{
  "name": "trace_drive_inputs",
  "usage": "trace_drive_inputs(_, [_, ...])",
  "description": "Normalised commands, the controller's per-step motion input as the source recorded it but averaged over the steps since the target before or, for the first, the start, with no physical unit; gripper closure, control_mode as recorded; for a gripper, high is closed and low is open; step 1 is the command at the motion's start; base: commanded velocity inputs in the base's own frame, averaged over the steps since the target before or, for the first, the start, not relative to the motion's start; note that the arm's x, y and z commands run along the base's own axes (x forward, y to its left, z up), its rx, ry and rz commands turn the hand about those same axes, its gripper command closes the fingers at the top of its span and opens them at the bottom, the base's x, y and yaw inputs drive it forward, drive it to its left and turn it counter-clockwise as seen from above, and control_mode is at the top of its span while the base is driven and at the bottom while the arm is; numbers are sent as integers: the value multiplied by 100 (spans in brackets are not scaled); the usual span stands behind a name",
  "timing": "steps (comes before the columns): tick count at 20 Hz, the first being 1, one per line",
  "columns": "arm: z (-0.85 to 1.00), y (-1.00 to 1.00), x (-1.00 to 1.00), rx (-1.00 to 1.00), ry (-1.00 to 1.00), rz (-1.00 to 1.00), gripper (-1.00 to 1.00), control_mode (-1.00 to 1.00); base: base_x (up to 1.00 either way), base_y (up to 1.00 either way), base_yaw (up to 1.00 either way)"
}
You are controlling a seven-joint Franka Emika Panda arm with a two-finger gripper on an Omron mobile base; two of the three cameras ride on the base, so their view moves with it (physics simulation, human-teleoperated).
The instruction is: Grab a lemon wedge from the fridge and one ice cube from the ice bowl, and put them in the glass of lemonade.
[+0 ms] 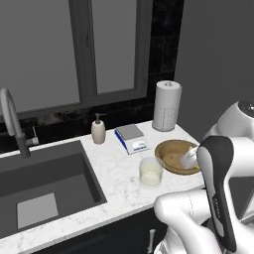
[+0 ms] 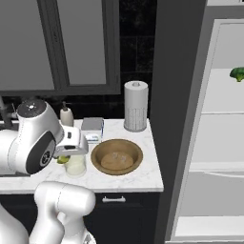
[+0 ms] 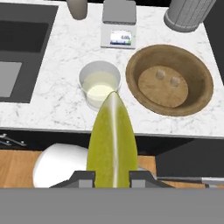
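Observation:
My gripper [image 3: 112, 177] is shut on the lemon wedge [image 3: 112, 140], a yellow-green pointed slice that stands up between the fingers. In the right base view the wedge [image 2: 62, 160] peeks out under the hand, just left of the glass of lemonade [image 2: 76, 166]. The glass [image 3: 99, 83] stands on the marble counter just ahead of the wedge's tip, with pale liquid in it. To its right lies the brown wooden ice bowl [image 3: 135, 83] holding two ice cubes [image 3: 160, 74]. The fridge [image 2: 219, 119] stands open at the right, showing white shelves.
A small scale [image 3: 118, 26], a soap bottle [image 1: 98, 130] and a paper towel roll [image 1: 166, 105] line the back of the counter. The dark sink [image 1: 44, 183] with its faucet [image 1: 12, 124] lies to the left. A broccoli floret [image 2: 237, 73] sits on a fridge shelf.

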Motion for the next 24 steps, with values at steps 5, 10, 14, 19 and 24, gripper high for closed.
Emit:
trace_drive_inputs(5, [0, 2, 30, -1, 0, 4, 100, -100, 0, 0, 0])
trace_drive_inputs(10, [0, 0, 40, -6, 1, 15, 100, -100, 0, 0, 0])
trace_drive_inputs(14, [0, 0, 3, -1, 0, 2, 100, -100, 0, 0, 0])
trace_drive_inputs(19, [-8, 1, 0, 0, 0, 4, 100, -100, 0, 0, 0])
trace_drive_inputs(24, [-17, 19, 4, -1, 0, 11, 100, -100, 0, 0, 0])
